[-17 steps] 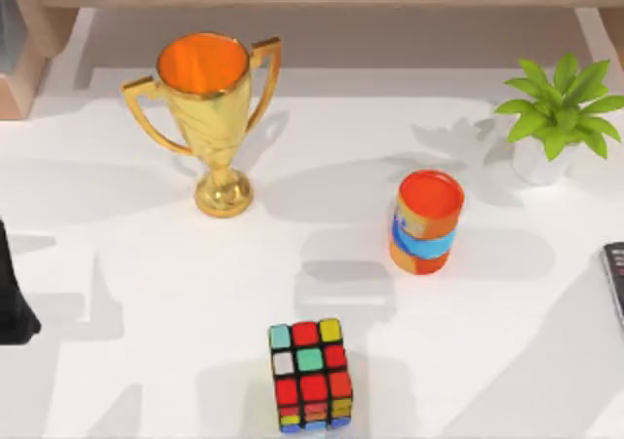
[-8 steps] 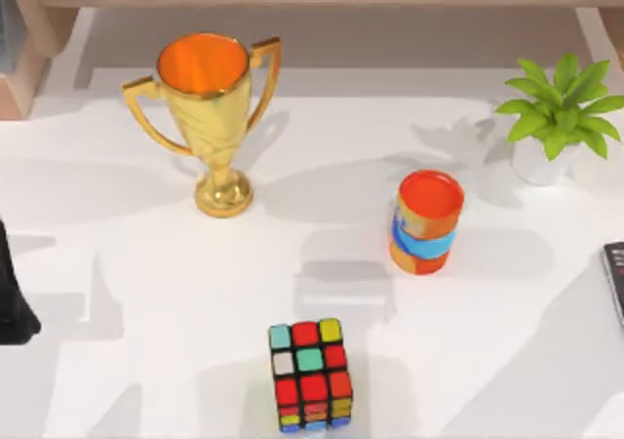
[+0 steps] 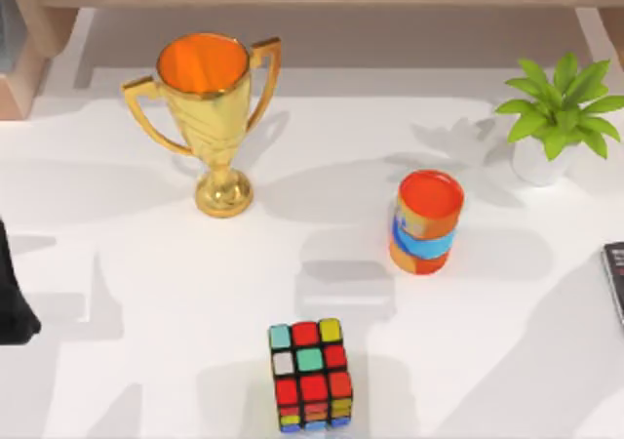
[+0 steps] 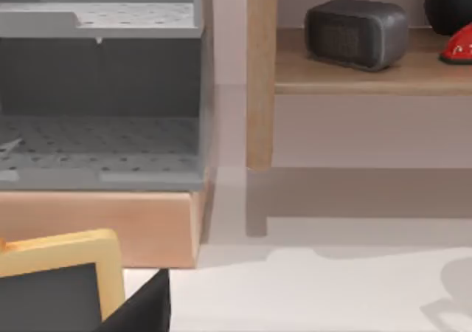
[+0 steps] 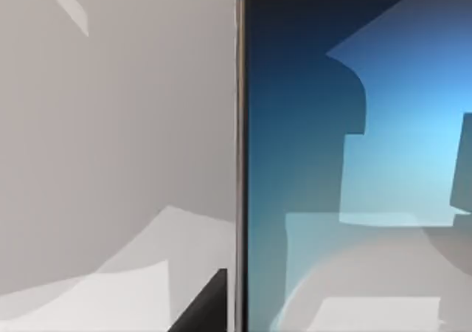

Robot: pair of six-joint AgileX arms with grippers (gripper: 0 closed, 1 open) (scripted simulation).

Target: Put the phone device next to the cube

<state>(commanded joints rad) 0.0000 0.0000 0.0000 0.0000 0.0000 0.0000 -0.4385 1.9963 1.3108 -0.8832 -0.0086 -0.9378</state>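
Flat black-edged blue-faced phone device (image 3: pixel 615 281) is at R gripper, near sticker-covered black-framed puzzle cube (image 3: pixel 311 375) (front centre). R wrist cam directly over it (image 5: pixel 354 155); both grippers' state: can't tell.

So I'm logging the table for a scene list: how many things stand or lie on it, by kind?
Trophy: 1
Puzzle cube: 1
Striped cylinder: 1
Potted plant: 1
Dark device with buttons, at the table's right edge: 1
Total: 5
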